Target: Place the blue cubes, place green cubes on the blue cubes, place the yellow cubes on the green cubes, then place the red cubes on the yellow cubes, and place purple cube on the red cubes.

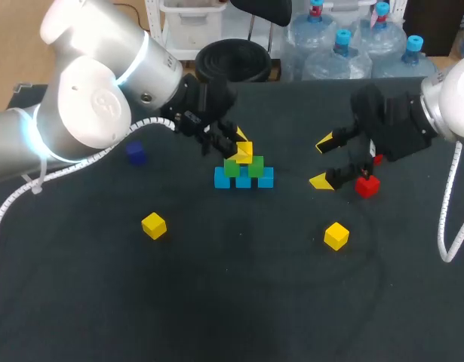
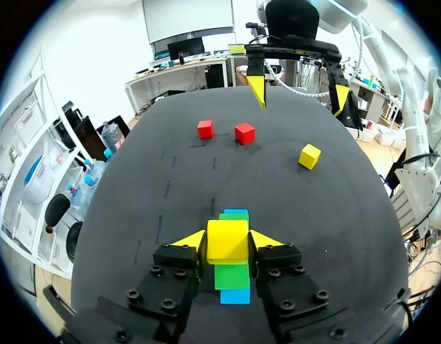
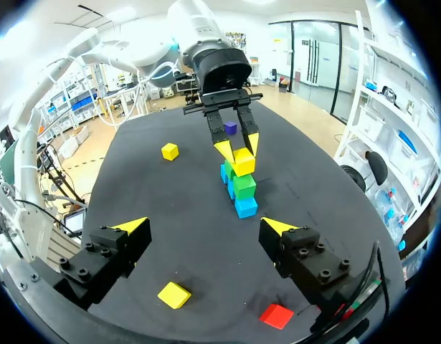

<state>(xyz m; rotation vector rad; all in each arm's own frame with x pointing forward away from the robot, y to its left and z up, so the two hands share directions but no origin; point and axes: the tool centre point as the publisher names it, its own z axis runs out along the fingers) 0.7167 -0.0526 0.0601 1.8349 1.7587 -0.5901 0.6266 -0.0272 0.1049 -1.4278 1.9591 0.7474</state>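
Black table (image 1: 239,309) w/ faint surface marks.

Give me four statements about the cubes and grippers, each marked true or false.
1. The left gripper is shut on a yellow cube over the green cubes. True.
2. The right gripper holds a red cube. False: the right gripper is open and empty; both red cubes lie on the table.
3. The purple cube sits on the green cubes. False: the purple cube lies alone on the table.
4. Two loose yellow cubes lie on the table. True.
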